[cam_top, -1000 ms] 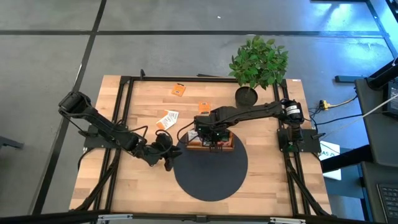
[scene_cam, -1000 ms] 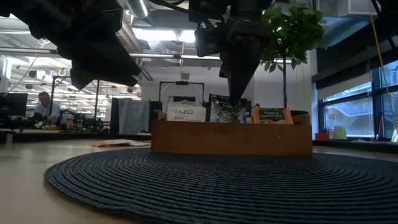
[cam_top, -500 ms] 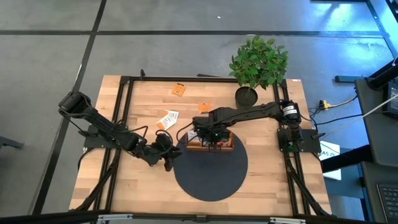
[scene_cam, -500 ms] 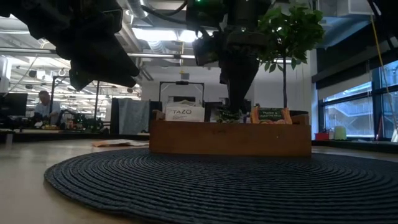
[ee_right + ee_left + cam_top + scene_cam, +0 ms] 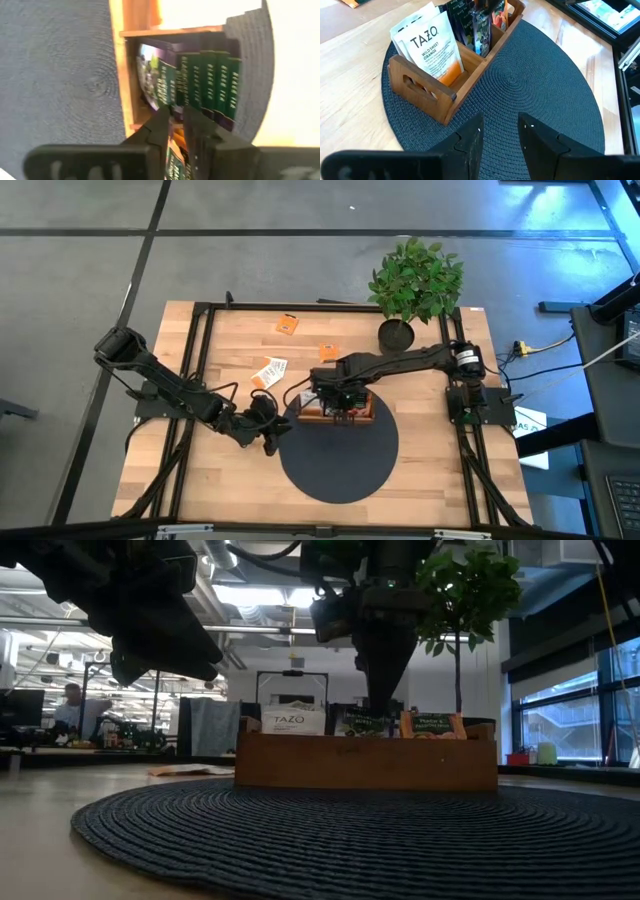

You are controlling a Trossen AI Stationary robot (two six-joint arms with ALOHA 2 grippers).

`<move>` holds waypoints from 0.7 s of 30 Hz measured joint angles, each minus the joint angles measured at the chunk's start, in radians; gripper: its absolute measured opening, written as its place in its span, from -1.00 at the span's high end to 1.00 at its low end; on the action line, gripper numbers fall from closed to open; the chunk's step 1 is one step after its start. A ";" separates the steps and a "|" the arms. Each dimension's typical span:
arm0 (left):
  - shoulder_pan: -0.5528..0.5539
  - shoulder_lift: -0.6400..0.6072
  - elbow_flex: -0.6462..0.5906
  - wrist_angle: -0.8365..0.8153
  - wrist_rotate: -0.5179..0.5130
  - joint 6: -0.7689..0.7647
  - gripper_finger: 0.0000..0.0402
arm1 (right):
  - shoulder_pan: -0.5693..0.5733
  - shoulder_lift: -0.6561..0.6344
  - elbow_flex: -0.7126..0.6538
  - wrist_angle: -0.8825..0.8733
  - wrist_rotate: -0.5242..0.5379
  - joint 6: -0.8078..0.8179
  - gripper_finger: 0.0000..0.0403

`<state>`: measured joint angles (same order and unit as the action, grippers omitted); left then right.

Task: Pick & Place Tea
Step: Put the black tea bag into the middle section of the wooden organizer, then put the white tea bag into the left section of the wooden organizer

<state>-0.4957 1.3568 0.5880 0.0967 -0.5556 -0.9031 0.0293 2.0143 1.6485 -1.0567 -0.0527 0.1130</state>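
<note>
The right gripper (image 5: 178, 125) hangs over the tray's (image 5: 338, 416) middle slot, fingers slightly parted around a dark tea packet (image 5: 150, 75). Loose packets (image 5: 268, 369) lie at ten o'clock from the mat (image 5: 338, 448): light, thin, slippery (best pinched by an edge). The left gripper (image 5: 498, 131) waits open.

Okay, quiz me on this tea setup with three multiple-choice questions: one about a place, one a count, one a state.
1. Where does the wooden tray stand?
A. on the dark round mat
B. on bare table
C. beside the plant pot

2. How many loose sachets lie on the table outside the tray in the high view?
A. one
B. four
C. nine

3. How is the left gripper?
A. shut on a sachet
B. open, empty
C. out of view

Answers: 1 A, the mat lies under the tray; 2 B, four show; 3 B, its fingers stand apart with nothing between.
</note>
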 joint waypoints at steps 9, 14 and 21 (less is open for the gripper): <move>0.000 0.000 0.001 -0.051 0.002 -0.031 0.42 | -0.002 -0.011 0.002 0.000 0.006 -0.002 0.55; 0.051 -0.004 0.001 -0.250 -0.030 -0.204 0.42 | -0.008 -0.118 0.028 0.030 0.006 0.042 0.57; 0.210 -0.036 0.001 -0.593 -0.027 -0.350 0.42 | 0.002 -0.224 0.028 0.087 -0.001 0.080 0.60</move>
<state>-0.2861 1.3206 0.5888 -0.4965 -0.5829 -1.2528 0.0310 1.7903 1.6764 -0.9699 -0.0540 0.1929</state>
